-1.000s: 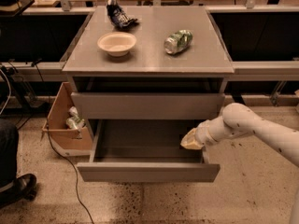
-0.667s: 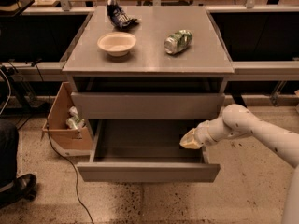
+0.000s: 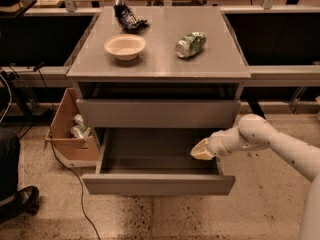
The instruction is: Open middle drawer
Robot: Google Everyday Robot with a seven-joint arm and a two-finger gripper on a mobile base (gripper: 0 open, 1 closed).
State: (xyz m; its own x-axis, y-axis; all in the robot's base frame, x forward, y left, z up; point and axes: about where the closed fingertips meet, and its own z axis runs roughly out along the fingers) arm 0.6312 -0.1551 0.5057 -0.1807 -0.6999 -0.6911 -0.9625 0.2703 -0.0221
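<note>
Middle drawer (image 3: 157, 184) pulled out, pincer (image 3: 202, 150) inside

Cream-tipped white tool (image 3: 201, 150) in grey middle drawer (image 3: 157, 184); white bowl (image 3: 125, 46); green, perhaps patterned, can (image 3: 190, 44).

no text, label or number can be read anywhere. the claw (image 3: 202, 150) hangs at the right inner edge of the open drawer (image 3: 157, 184).
</note>
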